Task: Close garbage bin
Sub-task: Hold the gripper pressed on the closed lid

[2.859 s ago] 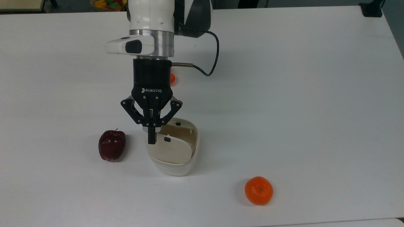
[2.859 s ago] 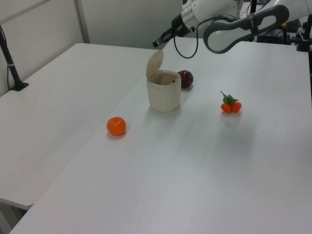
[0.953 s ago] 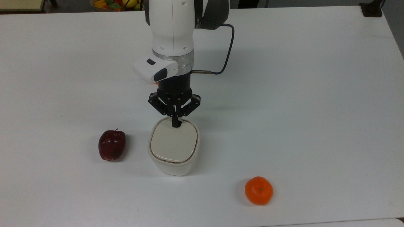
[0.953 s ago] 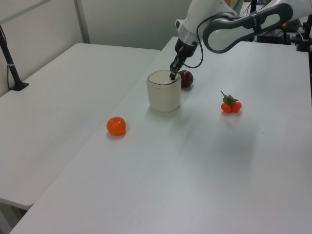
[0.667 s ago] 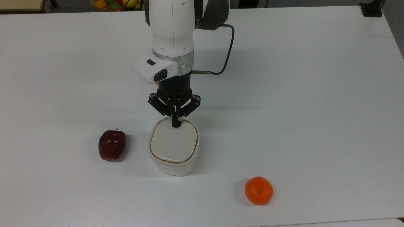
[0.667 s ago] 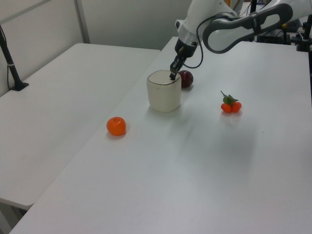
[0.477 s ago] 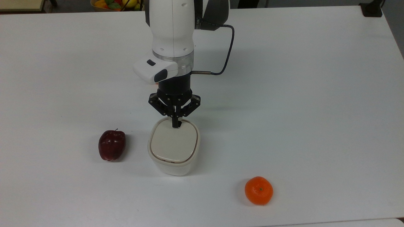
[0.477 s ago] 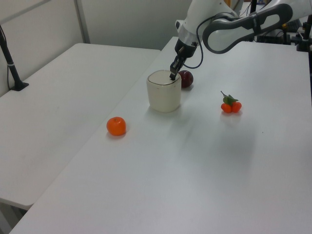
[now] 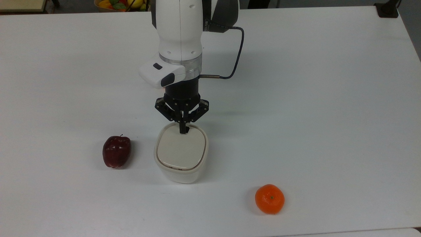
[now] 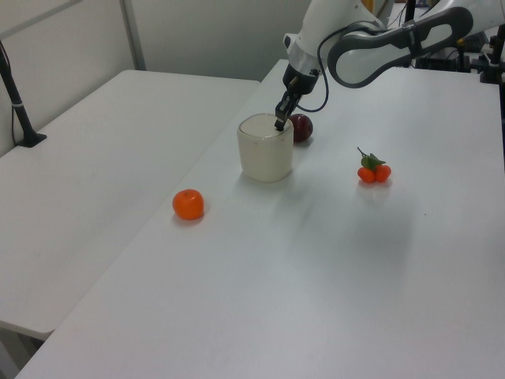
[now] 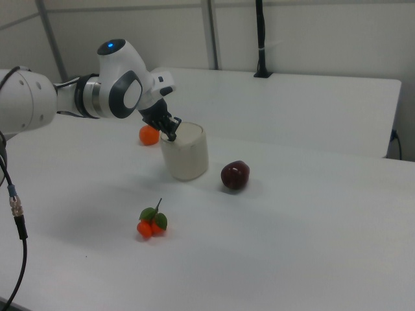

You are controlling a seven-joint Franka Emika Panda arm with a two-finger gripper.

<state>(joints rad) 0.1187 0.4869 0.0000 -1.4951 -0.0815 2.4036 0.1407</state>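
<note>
Black fingers of the gripper [image 9: 183,131] are drawn together with nothing between them, and their tips press down on the far edge of the beige lid [image 9: 181,148] of the garbage bin [image 9: 180,172] — the lid lies flat on the cream-white tub. In the left view the same closed gripper [image 10: 279,123] touches the bin's [image 10: 265,158] top rim; in the right view the gripper [image 11: 172,137] meets the bin [image 11: 186,155] at the right view's left edge of the lid.

From the top view's left to right, the white table [image 9: 329,98] carries one dark red apple [image 9: 116,151] just beside the bin, then the one garbage bin near the middle of the near half, then one orange mandarin [image 9: 269,198] well apart toward the near right. One small cluster of tiny orange fruits with green leaves [image 10: 373,170] lies on the left view's right of the bin, apart from it — in the right view this cluster [image 11: 152,222] sits nearer the camera than the bin. A black cable [image 9: 235,56] loops from the white arm [image 9: 179,29].
</note>
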